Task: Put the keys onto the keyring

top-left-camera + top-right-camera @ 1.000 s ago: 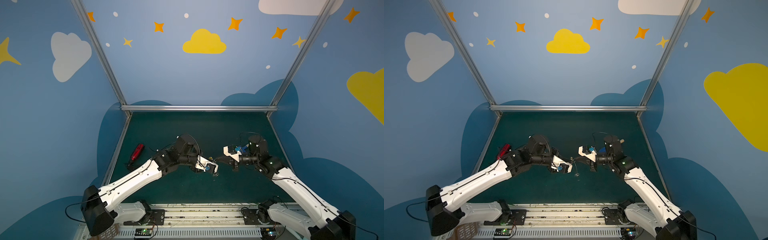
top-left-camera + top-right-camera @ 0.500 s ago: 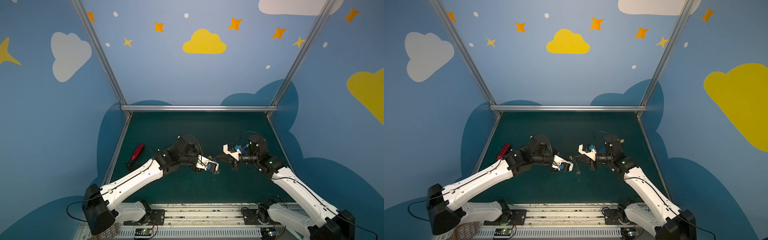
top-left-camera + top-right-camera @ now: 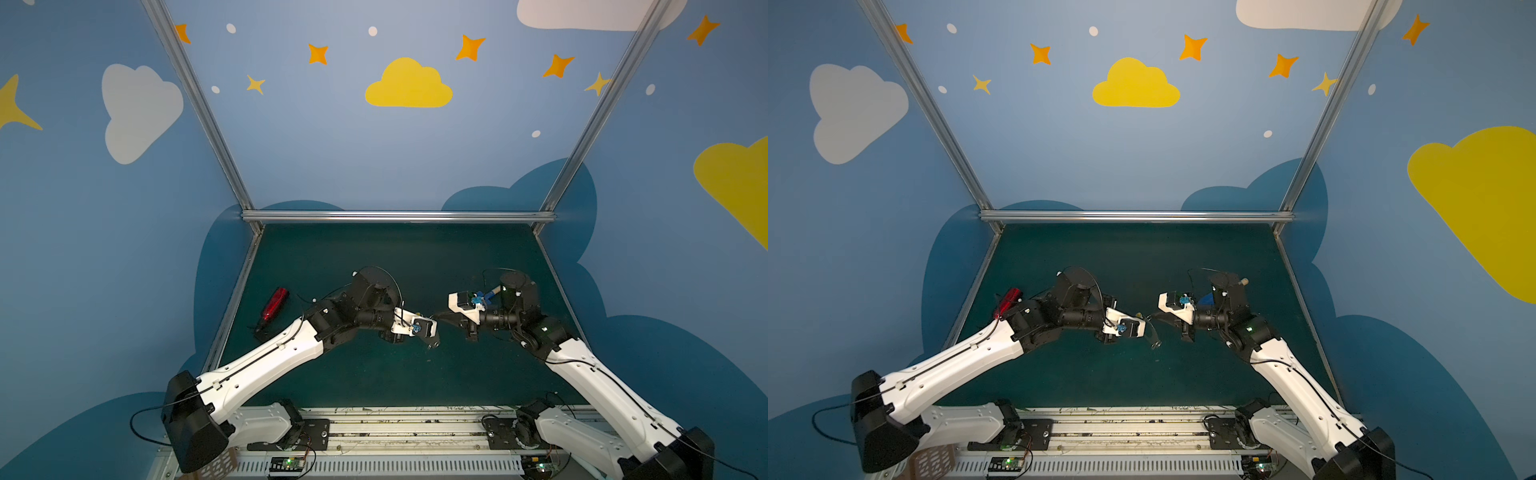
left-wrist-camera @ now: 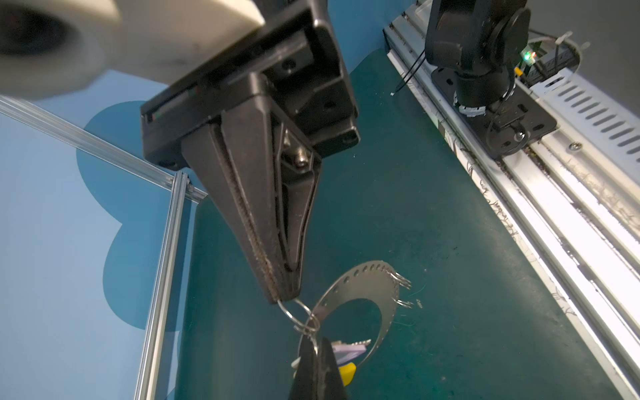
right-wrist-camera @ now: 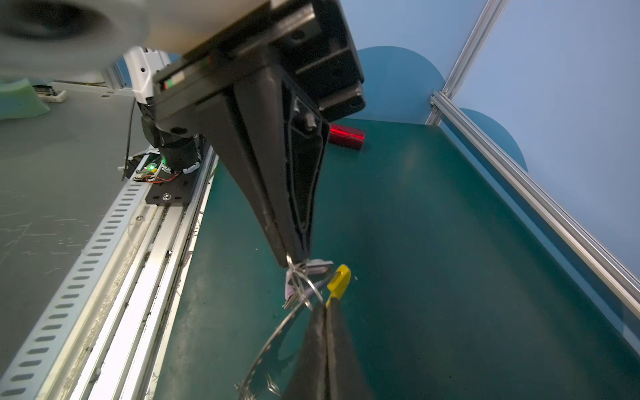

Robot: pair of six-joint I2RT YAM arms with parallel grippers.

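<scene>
The keyring [image 4: 367, 287], a flat grey hoop with small holes and a separate yellow piece [image 5: 341, 284], hangs above the mat between both grippers; in a top view it shows as a thin hoop [image 3: 1154, 334]. My right gripper [image 5: 325, 306] [image 4: 282, 299] is shut on a thin silver loop [image 4: 298, 311] that links to the hoop's edge. My left gripper [image 4: 314, 341] [image 5: 294, 265] is shut where the keys hang. Their pale oblong tag [image 4: 349, 349] [image 5: 313, 268] sits right at its tip; the key blade is mostly hidden. The two tips nearly touch [image 3: 1148, 319].
A red-handled tool [image 3: 276, 305] [image 5: 346, 133] lies on the green mat at the left. A blue toy shovel [image 3: 1206, 299] lies behind the right wrist. The metal rail [image 4: 554, 207] runs along the front edge, and aluminium frame posts [image 5: 519, 173] line the sides.
Both grippers stay shut. The left gripper has edged slightly toward the right one, and the hoop hangs between them much as before.
</scene>
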